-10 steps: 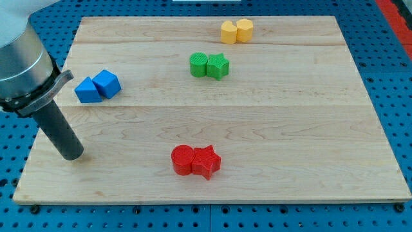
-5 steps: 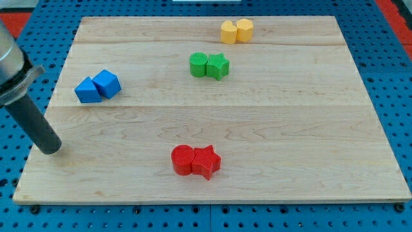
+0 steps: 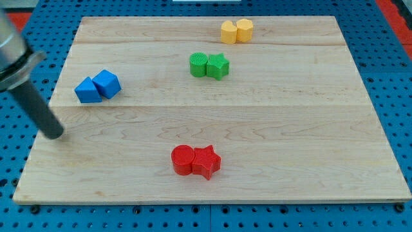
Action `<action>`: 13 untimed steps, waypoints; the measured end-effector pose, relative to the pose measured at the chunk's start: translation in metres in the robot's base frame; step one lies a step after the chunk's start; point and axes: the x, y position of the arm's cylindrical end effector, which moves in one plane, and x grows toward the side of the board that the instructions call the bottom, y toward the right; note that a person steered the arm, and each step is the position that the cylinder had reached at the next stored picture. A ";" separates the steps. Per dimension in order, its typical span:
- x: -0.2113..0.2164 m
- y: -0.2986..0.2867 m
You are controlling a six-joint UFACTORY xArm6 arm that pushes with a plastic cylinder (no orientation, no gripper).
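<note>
Blue blocks, two in number, lie at the view's left of the wooden board: a blue cube and, touching it on its left side, a blue block of sloping, wedge-like form whose exact shape cannot be made out. My tip rests on the board near its left edge, below and to the left of this blue pair and apart from it, touching no block; the blue block is the nearest to it. The dark rod slants up toward the view's upper left corner and is somewhat blurred. It carries no pincer, so there are no jaws to stand wide or narrow, and it holds nothing. Eight blocks are visible in all, arranged as four same-coloured pairs with the members of each pair in contact. Two green: a green cylinder and a green star, above the board's centre. Two yellow: a yellow block and a second yellow block, the left one heart-shaped and the right one many-sided, near the top edge. Two red: a red cylinder and a red star, near the bottom edge. The pairs lie well apart from one another. A blue pegboard surrounds the board.
</note>
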 end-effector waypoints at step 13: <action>-0.185 0.230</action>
